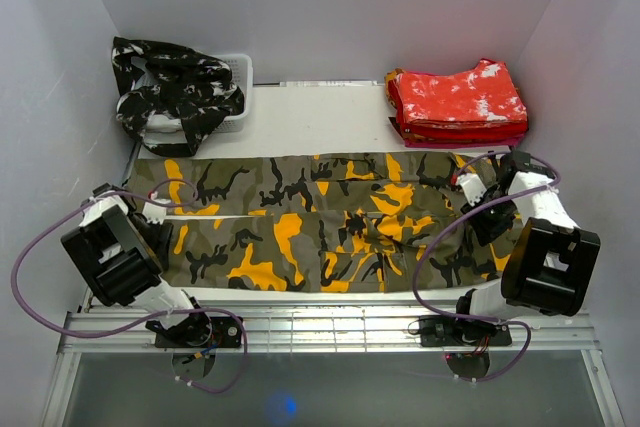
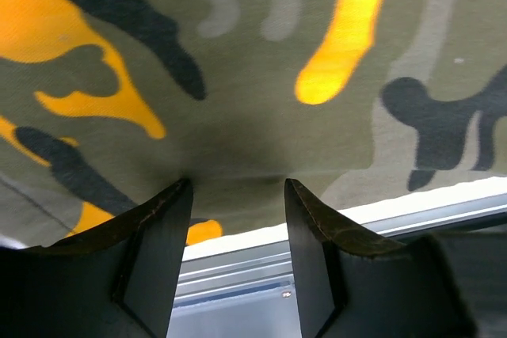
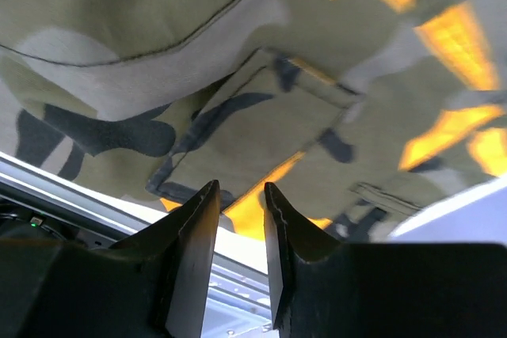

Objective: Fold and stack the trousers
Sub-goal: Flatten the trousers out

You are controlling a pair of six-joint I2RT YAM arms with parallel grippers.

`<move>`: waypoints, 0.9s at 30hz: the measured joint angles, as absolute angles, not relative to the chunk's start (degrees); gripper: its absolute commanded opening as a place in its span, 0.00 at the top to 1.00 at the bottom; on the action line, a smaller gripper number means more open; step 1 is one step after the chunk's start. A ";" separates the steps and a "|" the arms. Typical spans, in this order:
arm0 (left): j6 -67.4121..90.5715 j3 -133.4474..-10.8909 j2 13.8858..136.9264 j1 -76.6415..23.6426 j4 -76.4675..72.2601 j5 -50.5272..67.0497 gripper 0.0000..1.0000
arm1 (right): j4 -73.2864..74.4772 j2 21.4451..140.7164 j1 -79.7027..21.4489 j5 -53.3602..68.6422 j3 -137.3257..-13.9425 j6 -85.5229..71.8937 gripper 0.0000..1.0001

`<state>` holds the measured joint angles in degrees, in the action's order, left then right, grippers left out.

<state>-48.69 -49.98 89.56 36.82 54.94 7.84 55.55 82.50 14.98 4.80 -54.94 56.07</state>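
Observation:
The olive trousers (image 1: 320,222) with orange-yellow and black patches lie spread flat across the table, legs to the left and waist to the right. My left gripper (image 1: 152,213) is at the leg end. In its wrist view the left gripper (image 2: 238,187) stands open, its tips at the cloth's near edge and nothing between them. My right gripper (image 1: 472,190) is over the waist end. The right wrist view shows the right gripper (image 3: 242,187) open with a narrow gap, empty, tips close to the trousers (image 3: 261,116) beside a back pocket.
Black-and-white camouflage trousers (image 1: 175,92) hang crumpled over a white bin (image 1: 240,67) at the back left. A folded red-and-white stack (image 1: 460,102) sits at the back right. The table (image 1: 320,122) has white walls on three sides and a metal rail (image 1: 320,327) at the near edge.

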 measured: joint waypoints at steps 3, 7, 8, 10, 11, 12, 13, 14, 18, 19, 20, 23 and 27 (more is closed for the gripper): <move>-47.81 -51.35 91.35 37.21 54.37 5.52 0.40 | 53.54 82.54 15.18 2.72 -50.28 56.27 0.65; -47.31 -55.09 95.20 39.33 53.98 2.50 0.40 | 51.79 82.54 15.88 -0.27 -46.06 56.40 0.65; -47.35 -56.16 96.12 40.10 53.76 1.87 0.40 | 51.75 82.54 16.10 -0.56 -45.54 56.42 0.64; -47.72 -57.82 97.45 41.25 53.28 1.15 0.38 | 52.38 82.48 16.19 -0.78 -45.08 56.66 0.64; -48.14 -58.57 97.95 41.67 53.10 1.06 0.37 | 52.84 82.26 16.23 -0.82 -45.08 56.95 0.64; -48.56 -59.11 98.17 41.91 53.17 1.39 0.36 | 53.36 81.80 16.27 -0.64 -45.10 57.34 0.64; -49.43 -59.79 98.21 42.24 53.47 2.35 0.35 | 54.24 80.97 16.27 -0.08 -45.17 57.89 0.63; -50.17 -60.55 98.21 42.37 53.84 3.42 0.33 | 55.64 80.14 16.27 0.56 -45.56 58.46 0.61; -52.53 -68.01 97.78 41.89 58.35 11.49 0.30 | 62.78 76.99 16.27 6.48 -53.10 59.75 0.55; -52.49 -70.19 97.65 41.43 59.57 13.26 0.30 | 63.00 77.12 16.27 8.12 -56.64 59.44 0.55; -51.94 -72.60 97.65 40.80 60.84 15.09 0.30 | 63.31 77.93 16.27 10.35 -60.69 58.59 0.55; -46.02 -79.96 97.62 35.46 59.53 20.23 0.32 | 59.31 86.15 15.59 16.56 -75.24 53.06 0.57; -36.10 -82.02 101.75 27.27 52.69 22.17 0.35 | 50.35 98.17 13.74 18.63 -79.72 44.95 0.60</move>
<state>-36.10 -82.02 101.75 27.27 52.69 22.17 50.35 98.17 13.74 18.63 -79.72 44.95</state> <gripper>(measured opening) 0.675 0.415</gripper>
